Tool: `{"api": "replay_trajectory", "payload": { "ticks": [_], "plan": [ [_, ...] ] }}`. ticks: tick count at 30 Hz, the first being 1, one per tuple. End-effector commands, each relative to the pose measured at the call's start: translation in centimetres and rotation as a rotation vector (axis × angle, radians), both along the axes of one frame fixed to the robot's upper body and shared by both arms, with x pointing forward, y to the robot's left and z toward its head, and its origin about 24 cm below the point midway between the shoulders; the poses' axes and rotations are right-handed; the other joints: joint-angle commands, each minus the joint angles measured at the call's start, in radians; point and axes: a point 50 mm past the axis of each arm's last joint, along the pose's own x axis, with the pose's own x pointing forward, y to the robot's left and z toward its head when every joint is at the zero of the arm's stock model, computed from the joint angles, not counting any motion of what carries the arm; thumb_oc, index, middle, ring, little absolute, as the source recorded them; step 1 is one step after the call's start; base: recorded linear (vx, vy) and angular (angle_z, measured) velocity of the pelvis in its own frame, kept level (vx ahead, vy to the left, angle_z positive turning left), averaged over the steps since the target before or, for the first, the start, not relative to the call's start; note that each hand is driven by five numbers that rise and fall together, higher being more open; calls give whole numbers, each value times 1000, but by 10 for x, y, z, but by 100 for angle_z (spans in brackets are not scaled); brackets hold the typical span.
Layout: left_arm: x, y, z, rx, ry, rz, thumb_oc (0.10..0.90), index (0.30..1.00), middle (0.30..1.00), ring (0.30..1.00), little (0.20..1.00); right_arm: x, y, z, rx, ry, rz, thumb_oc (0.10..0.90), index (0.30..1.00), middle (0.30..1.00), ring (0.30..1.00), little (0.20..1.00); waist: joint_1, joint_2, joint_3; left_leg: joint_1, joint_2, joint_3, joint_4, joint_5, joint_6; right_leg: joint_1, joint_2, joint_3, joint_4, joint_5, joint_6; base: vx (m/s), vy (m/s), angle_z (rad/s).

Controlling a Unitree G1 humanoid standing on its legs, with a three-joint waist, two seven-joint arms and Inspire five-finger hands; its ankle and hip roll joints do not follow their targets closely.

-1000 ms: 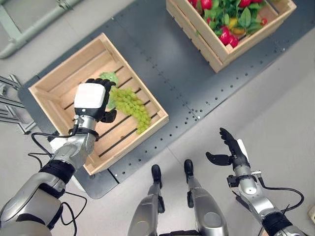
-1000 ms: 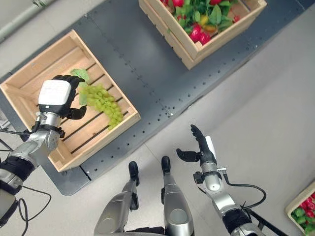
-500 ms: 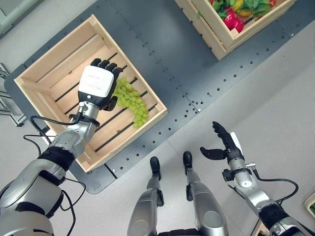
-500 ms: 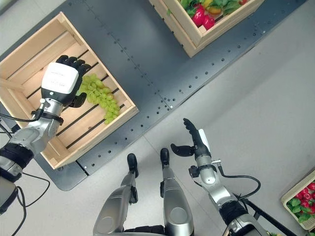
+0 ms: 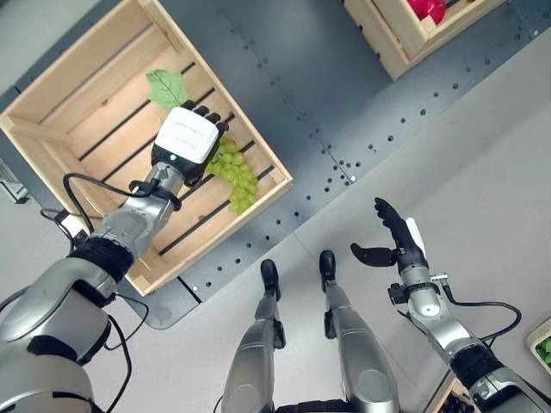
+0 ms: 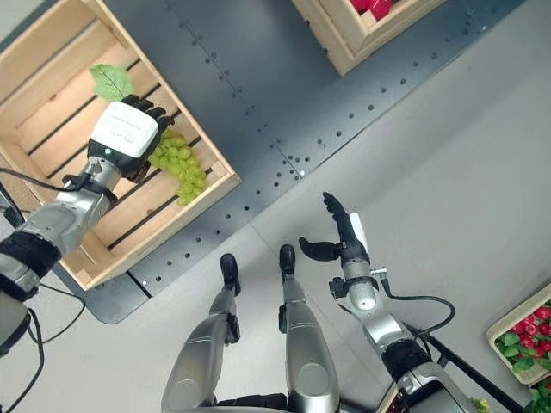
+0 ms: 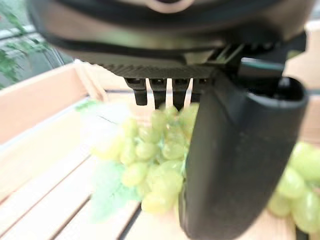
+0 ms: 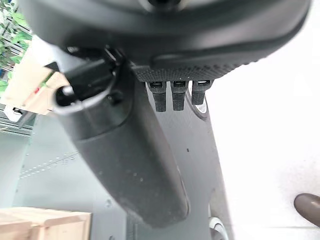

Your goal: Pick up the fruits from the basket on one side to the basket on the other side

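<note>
Grey floor with a dark perforated metal platform (image 5: 284, 77) running diagonally across it; both crates sit on the platform. Slatted wooden crate (image 5: 52, 112) on the robot's left, second wooden crate (image 5: 392, 39) at the top right, cut off by the frame edge, red fruit (image 5: 426, 7) just visible inside it. Another crate (image 6: 516, 331) of red fruit and green leaves clips the right edge of the right eye view, on the floor well apart from the platform.

Green grape bunch (image 5: 234, 172) lies on the slats of the left crate, near the crate's corner closest to the robot, its tip just inside the rim. A green leaf (image 5: 166, 88) lies flat on the slats beyond the hand, towards the crate's middle.

Left hand (image 5: 188, 142) is over the stem end of the bunch, back of hand up, covering that part of it. In the left wrist view the grapes (image 7: 155, 165) sit right beside the thumb and under the fingers (image 7: 157, 92), which look short and fairly straight; whether they actually grip the bunch I cannot tell, contact is blurred and hidden by the thumb.

Right hand (image 5: 398, 245) hangs over bare floor, well clear of both crates, fingers extended and thumb spread, holding nothing. Right wrist view shows a corner of a wooden crate (image 8: 45, 225) and a dark shoe toe (image 8: 307, 207) at the edge.
</note>
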Motion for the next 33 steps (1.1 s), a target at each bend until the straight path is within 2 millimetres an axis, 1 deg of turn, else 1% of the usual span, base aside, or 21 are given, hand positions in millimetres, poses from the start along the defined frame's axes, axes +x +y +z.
{"api": "replay_trajectory", "payload": {
  "ticks": [1, 4, 6, 11, 13, 14, 15, 17, 18, 20, 21, 22, 23, 24, 25, 33],
  "plan": [
    [1, 15, 54, 9, -169, 72, 800, 900, 900, 900, 900, -1, -16, 24, 66, -138, -69, 800, 900, 900, 900, 900, -14, -27, -5, -86, 0, 39, 220, -120, -11, -50, -25, -45, 185, -105, -5, 0, 0, 0],
    [3, 16, 57, 29, -147, 99, 800, 900, 900, 900, 900, 3, -13, 30, 73, -165, -68, 800, 900, 900, 900, 900, -16, -33, -5, -125, 0, 52, 240, -122, -9, -91, -27, -47, 205, -107, -2, 4, 35, 3],
    [6, 16, 63, 43, -137, 132, 800, 900, 900, 900, 900, 6, -13, 38, 82, -187, -78, 800, 900, 900, 900, 900, -21, -38, -5, -173, 6, 65, 282, -133, -6, -141, -29, -46, 245, -114, -2, 2, 45, 3],
    [7, 16, 74, 55, -147, 166, 800, 900, 900, 900, 900, 7, -17, 48, 126, -237, -96, 800, 900, 900, 900, 900, -26, -42, -5, -263, 16, 81, 378, -166, 6, -234, -32, -44, 339, -137, -7, -3, 28, 7],
    [8, 16, 76, 55, -137, 183, 800, 900, 900, 900, 900, 7, -17, 52, 133, -255, -98, 800, 900, 900, 900, 900, -26, -42, -5, -290, 18, 80, 413, -178, 10, -261, -33, -42, 374, -147, -8, -14, 12, 7],
    [8, 18, 76, 46, -130, 207, 800, 900, 900, 900, 900, 8, -16, 57, 143, -273, -101, 800, 900, 900, 900, 900, -26, -44, -5, -325, 18, 68, 456, -193, 14, -293, -32, -36, 415, -159, -11, -11, 8, 4],
    [8, 18, 76, 44, -131, 208, 800, 900, 900, 900, 900, 8, -16, 57, 144, -274, -102, 800, 900, 900, 900, 900, -26, -44, -5, -329, 19, 66, 461, -195, 14, -298, -32, -36, 421, -161, -11, -16, 21, 5],
    [8, 22, 68, 24, -126, 228, 800, 900, 900, 900, 900, 9, -15, 61, 147, -288, -103, 800, 900, 900, 900, 900, -22, -44, -5, -359, 23, 58, 508, -215, 18, -328, -34, -32, 469, -178, -14, 0, 0, 0],
    [8, 22, 66, 21, -124, 228, 800, 900, 900, 900, 900, 9, -14, 61, 146, -290, -102, 800, 900, 900, 900, 900, -22, -44, -5, -362, 24, 57, 515, -219, 18, -330, -34, -31, 476, -181, -14, -4, 19, -4],
    [7, 26, 55, -5, -116, 234, 800, 900, 900, 900, 900, 13, -13, 65, 143, -301, -100, 800, 900, 900, 900, 900, -15, -41, -5, -379, 27, 48, 549, -236, 20, -348, -36, -27, 513, -196, -20, -11, 27, -9],
    [7, 27, 54, -14, -115, 234, 800, 900, 900, 900, 900, 15, -13, 67, 143, -302, -101, 800, 900, 900, 900, 900, -13, -41, -5, -380, 29, 48, 551, -236, 20, -349, -38, -28, 517, -199, -21, -19, 25, -9],
    [7, 29, 50, -28, -106, 238, 725, 787, 787, 787, 787, 16, -13, 69, 144, -304, -103, 800, 900, 900, 900, 900, -11, -41, -5, -382, 29, 46, 558, -239, 19, -350, -38, -27, 522, -201, -23, -13, 13, -8],
    [7, 29, 50, -34, -103, 239, 725, 787, 787, 787, 787, 17, -13, 69, 145, -305, -103, 800, 900, 900, 900, 900, -11, -40, -5, -382, 29, 45, 560, -239, 19, -350, -37, -26, 523, -201, -23, -15, 14, -8],
    [6, 30, 47, -60, -96, 239, 504, 455, 455, 455, 455, 18, -12, 71, 144, -307, -102, 800, 900, 900, 900, 900, -8, -40, -5, -383, 28, 42, 565, -241, 18, -349, -37, -25, 526, -203, -25, -9, 14, -8],
    [5, 30, 43, -92, -84, 231, 400, 300, 300, 300, 300, 18, -13, 72, 142, -308, -102, 800, 900, 900, 900, 900, -4, -38, -5, -379, 25, 36, 570, -244, 17, -346, -36, -22, 534, -207, -26, -8, 14, -4],
    [-2, 29, 48, -139, -118, 164, 400, 300, 300, 300, 300, 16, -17, 74, 139, -315, -100, 800, 900, 900, 900, 900, 5, -32, -5, -326, 21, 37, 555, -241, 16, -293, -35, -19, 523, -208, -26, -1, 1, 0]
  ]
}}
